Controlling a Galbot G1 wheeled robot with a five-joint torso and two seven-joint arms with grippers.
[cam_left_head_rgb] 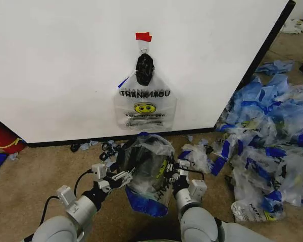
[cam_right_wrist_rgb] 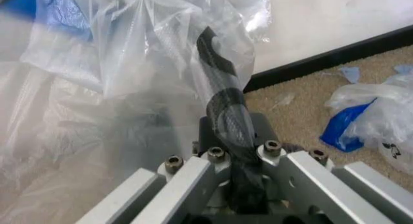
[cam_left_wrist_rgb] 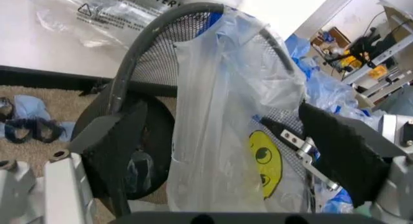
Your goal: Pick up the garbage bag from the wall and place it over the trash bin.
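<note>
The trash bin (cam_left_head_rgb: 141, 161), black wire mesh, stands on the carpet before the wall (cam_left_head_rgb: 65, 65). A clear garbage bag (cam_left_head_rgb: 150, 189) with a yellow smiley and blue tape is draped over it. My left gripper (cam_left_head_rgb: 123, 177) is at the bin's left side, open, its fingers (cam_left_wrist_rgb: 106, 137) spread either side of the bag (cam_left_wrist_rgb: 226, 103) and the rim (cam_left_wrist_rgb: 145, 37). On the bin's right side, my right gripper (cam_left_head_rgb: 172, 171) is shut on the bag-covered rim (cam_right_wrist_rgb: 223, 96). Another "THANK YOU" bag (cam_left_head_rgb: 145, 106) hangs on the wall.
A black knot-like lump (cam_left_head_rgb: 144, 69) under red tape (cam_left_head_rgb: 143, 36) holds the hanging bag. A big mass of clear-and-blue bags (cam_left_head_rgb: 267, 136) covers the carpet on the right. Small scraps (cam_left_head_rgb: 108, 147) lie along the wall's black strip. A red object (cam_left_head_rgb: 2, 137) sits far left.
</note>
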